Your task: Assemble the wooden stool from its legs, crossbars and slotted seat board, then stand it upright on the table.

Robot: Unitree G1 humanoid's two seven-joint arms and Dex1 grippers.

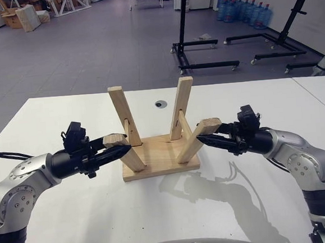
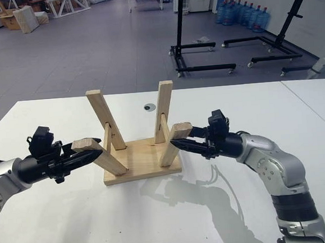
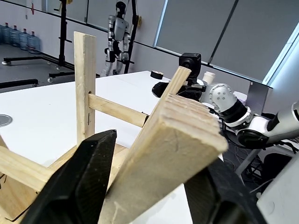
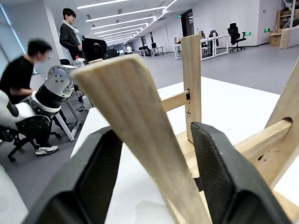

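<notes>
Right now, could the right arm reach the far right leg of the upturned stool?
Probably not without letting go first: the right end effector is closed around the near right leg. The far right leg stands just behind it, otherwise unobstructed.

The pale wooden stool [image 1: 158,136] sits upside down. Its seat board [image 1: 164,162] lies flat on the desk [image 1: 61,121], between and just below the two sets of fingers. Four square legs rise from it, splaying outward. The near left leg [image 1: 131,156] leans towards the left fingers [image 1: 111,153], which clamp it close under its cut top end. The near right leg [image 1: 196,140] is pinched the same way by the right fingers [image 1: 217,141]. The far left leg [image 1: 123,113] and far right leg [image 1: 182,104] stand free beyond the fingers. A thin crossbar [image 3: 117,109] joins the near and far leg on each side.
</notes>
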